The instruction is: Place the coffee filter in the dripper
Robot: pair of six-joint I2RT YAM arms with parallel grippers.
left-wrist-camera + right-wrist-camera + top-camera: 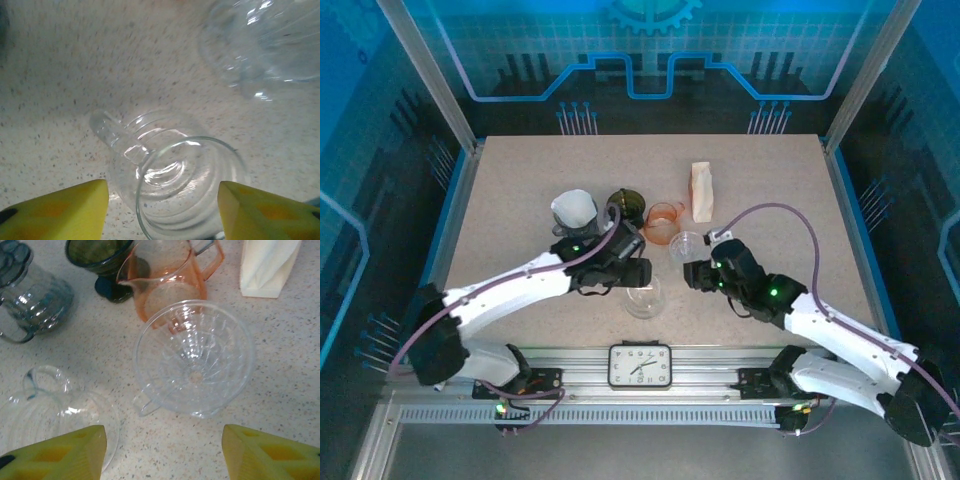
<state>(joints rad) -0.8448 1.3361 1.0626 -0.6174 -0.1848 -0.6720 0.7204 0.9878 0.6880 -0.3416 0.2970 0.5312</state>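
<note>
Speckled tabletop [520, 190]; overhead: white filter pack [701, 190]; right wrist: clear dripper [195, 357]; left pincer [162, 192], right pincer [165, 435] both spread.

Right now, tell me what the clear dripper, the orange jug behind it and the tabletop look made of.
Clear dripper: glass or clear plastic, glossy; see-through, with ribbed walls and bright glints.
Orange jug: tinted transparent plastic or glass; the table shows through it.
Tabletop: speckled beige, stone-look, matte; the actual material is unclear.

Overhead rear view; close downward wrist views
</note>
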